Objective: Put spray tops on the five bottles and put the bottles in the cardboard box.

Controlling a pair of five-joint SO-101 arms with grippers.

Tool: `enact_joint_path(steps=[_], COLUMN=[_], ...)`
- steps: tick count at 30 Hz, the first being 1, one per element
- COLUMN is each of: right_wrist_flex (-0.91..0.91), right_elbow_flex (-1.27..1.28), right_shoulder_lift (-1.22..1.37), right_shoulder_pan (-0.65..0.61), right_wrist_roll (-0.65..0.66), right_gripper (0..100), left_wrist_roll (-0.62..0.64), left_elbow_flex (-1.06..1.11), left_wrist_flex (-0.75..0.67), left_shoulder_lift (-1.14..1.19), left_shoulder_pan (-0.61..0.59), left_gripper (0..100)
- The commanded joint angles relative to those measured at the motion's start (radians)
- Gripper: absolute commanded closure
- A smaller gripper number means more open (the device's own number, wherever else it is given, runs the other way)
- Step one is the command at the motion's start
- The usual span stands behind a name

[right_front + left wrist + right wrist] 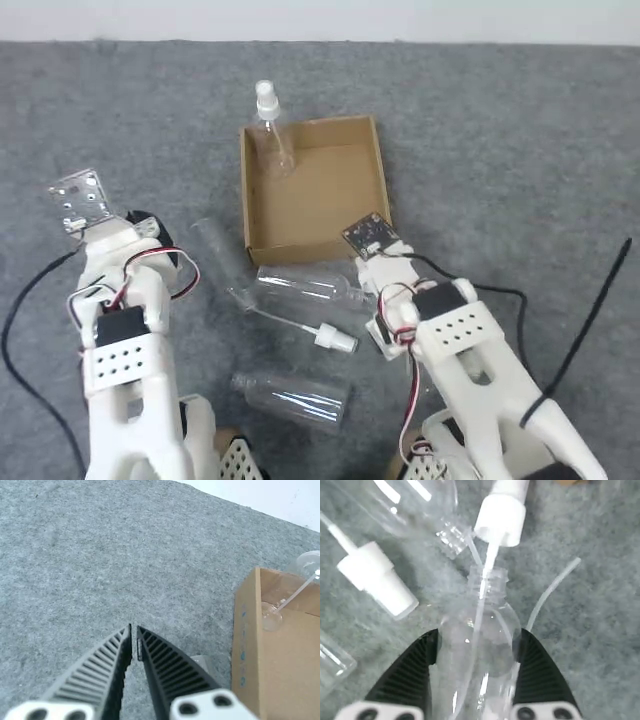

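**Hidden or unclear.** In the high view the right arm [460,340] covers the right gripper and the held bottle, and the left arm [125,330] covers the left gripper. A faint bottle [215,245] lies on the grey carpet [500,120] left of the cardboard box [330,200]. Its neck end cannot be made out. A loose tube [552,592] curves beside the held bottle, and its source cannot be traced.

**Right gripper** [479,635]. The jaws are clamped on the body of the held bottle [480,655], one on each side.

**Left gripper** [134,627]. The jaws are together with only a thin slit between them and nothing gripped. They are over bare carpet, left of the box.

**Surroundings.**
- A lying bottle [300,290] rests just near of the box's near wall, neck toward the right arm.
- A loose spray top [335,337] lies nearer, with its tube running left and far.
- A near bottle [290,395] lies nearest of all.
- A capped bottle [272,130] leans in the box's far-left corner, with its head above the far wall.

**Orientation.** The held bottle's long axis runs straight out from the right gripper, neck leading toward the far side of the scene. An unseated spray top [502,517] lies beyond the neck, with its tube passed down into the opening.
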Motion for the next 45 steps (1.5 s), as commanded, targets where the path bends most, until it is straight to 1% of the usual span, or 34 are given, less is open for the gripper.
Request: enact_joint_path(steps=[1,12,16,22,27,43,45], right_wrist_flex=[0.093,0.375,0.423,0.424,0.423,0.409,0.386], right_elbow_flex=[-0.137,-0.365,-0.382,-0.367,-0.353,-0.361,-0.358], right_shoulder_lift=[-0.042,-0.048,-0.14,-0.361,-0.475,-0.696,-0.708], right_shoulder_pan=[0.016,0.012,0.012,0.012,0.012,0.012,0.012], right_wrist_roll=[0.025,0.025,0.025,0.025,0.025,0.021,0.017], right_gripper=[98.2,98.2,98.2,98.2,98.2,98.2,98.2], left_wrist_roll=[-0.005,-0.006,-0.006,-0.006,-0.008,-0.009,-0.009], left_elbow_flex=[-0.01,-0.01,-0.01,-0.01,-0.01,-0.01,-0.01], left_wrist_flex=[-0.035,-0.035,-0.035,-0.035,-0.035,-0.035,-0.035], left_shoulder_lift=[-0.041,-0.041,-0.041,-0.041,-0.04,-0.04,-0.04], left_shoulder_pan=[0.002,0.0,-0.002,-0.002,-0.002,0.0,0.0], left_gripper=[99,99,99,99,99,99,99])
